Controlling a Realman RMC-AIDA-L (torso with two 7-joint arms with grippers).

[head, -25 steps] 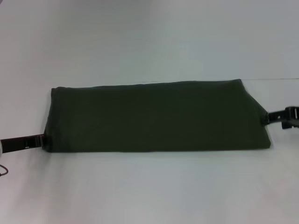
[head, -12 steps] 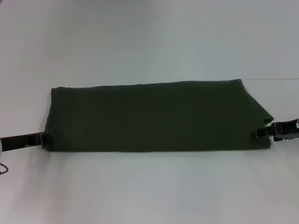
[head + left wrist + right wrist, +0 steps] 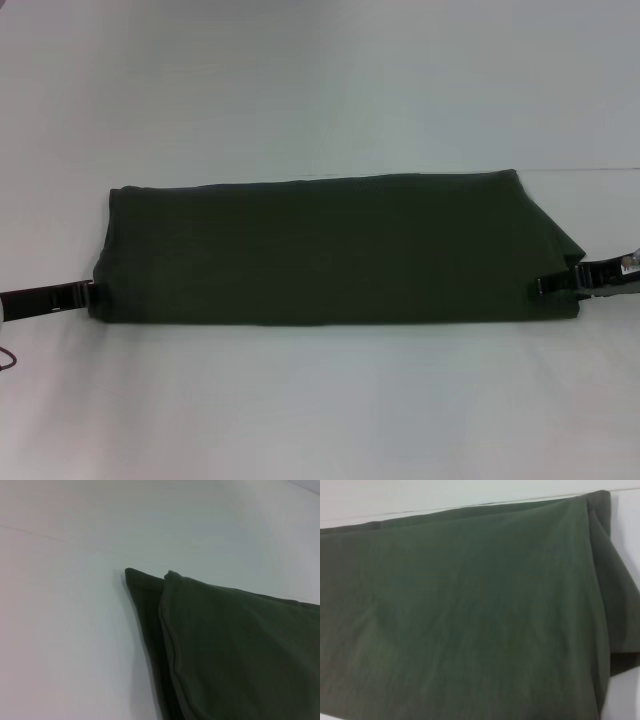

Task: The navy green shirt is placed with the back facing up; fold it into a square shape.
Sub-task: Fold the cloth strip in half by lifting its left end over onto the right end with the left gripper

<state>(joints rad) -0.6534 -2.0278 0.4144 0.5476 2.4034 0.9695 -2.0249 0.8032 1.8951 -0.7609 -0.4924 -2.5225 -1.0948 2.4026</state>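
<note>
at opposite ends of the shirt (image 3: 330, 250), left claw (image 3: 88, 296) and right claw (image 3: 548, 285) reach in.

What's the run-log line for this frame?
shirt: folded into long band, flat on table | left hand: at its left end | right hand: at right end

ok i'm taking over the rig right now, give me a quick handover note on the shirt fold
Left pincer: low at the left near corner of the navy green shirt, at the fabric edge; grip not visible.
Right pincer: at the right near corner, tip over the fabric; grip not visible.
Shirt: lies flat on the white table as a long band running left to right, layers stacked at both ends.
Done: folded into the band.
Left: probably fold the ends across to make the square, then release.
</note>
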